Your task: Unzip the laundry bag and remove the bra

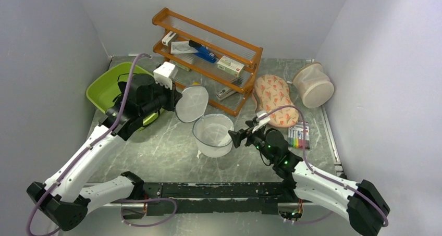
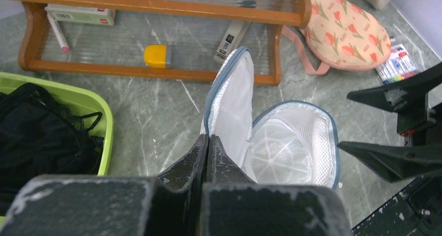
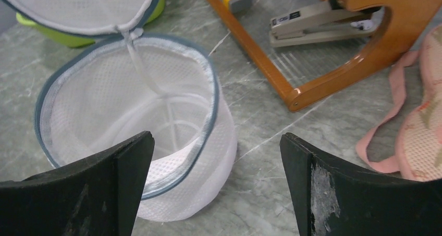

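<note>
Overhead from behind, 2 close wrist views, sharing laundry bag

legible text: none | white cardboard box: red mark, print too small | clear pack of coloured markers: label blurred

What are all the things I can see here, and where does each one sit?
laundry bag: one, white mesh, table centre, unzipped, lid flipped up
bra: one, black, inside the tub
tub: one, lime green, back left
rack: one, orange-brown wood, back centre
staplers: two, one blue, on the rack's middle shelf, one grey-white, on the bottom shelf
pouch: one, cream with orange pattern, right of the rack
mesh cylinder: one, beige, back right corner
marker set: one, multicoloured, right side
table: one, grey-green marbled, under everything
left end effector: one, black, shut on the laundry bag's lid
right end effector: one, black, open, just right of the laundry bag
</note>
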### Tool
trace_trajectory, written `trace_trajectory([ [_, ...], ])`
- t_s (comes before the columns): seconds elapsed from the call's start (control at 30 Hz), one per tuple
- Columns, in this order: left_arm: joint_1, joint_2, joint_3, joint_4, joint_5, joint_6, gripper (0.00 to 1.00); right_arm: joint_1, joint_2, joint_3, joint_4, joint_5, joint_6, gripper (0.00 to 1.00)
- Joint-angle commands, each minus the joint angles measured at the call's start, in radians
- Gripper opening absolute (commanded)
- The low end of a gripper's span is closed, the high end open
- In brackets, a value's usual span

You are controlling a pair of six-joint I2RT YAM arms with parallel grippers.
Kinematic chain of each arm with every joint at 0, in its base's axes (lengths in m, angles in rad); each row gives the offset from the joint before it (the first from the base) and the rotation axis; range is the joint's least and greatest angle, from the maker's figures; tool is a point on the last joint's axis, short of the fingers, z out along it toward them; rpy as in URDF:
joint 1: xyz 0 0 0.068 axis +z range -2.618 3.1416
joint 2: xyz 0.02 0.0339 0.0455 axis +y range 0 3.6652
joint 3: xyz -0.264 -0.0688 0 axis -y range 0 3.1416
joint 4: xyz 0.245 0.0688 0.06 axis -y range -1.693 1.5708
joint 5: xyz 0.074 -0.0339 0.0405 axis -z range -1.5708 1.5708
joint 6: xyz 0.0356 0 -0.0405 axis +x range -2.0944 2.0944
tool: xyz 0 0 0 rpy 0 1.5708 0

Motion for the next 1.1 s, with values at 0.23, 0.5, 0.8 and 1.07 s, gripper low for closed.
trace_trajectory([
  [0.23, -0.282, 0.108, 0.14, -0.105, -0.298, 0.084, 0.07, 0.003, -0.115, -0.034, -0.044, 0.218, 0.042, 0.92],
  [0.5, -0.553, 0.247, 0.189, -0.2, -0.678, 0.076, 0.07, 0.002, -0.234, -0.073, -0.081, 0.349, 0.074, 0.9],
  [0.8, -0.691, 0.411, 0.196, -0.207, -0.661, 0.05, 0.07, -0.001, -0.246, -0.072, -0.097, 0.381, 0.083, 0.89],
  [1.07, -0.721, 0.518, 0.114, -0.026, -0.493, -0.01, 0.07, -0.001, -0.266, -0.079, -0.102, 0.396, 0.088, 0.89],
])
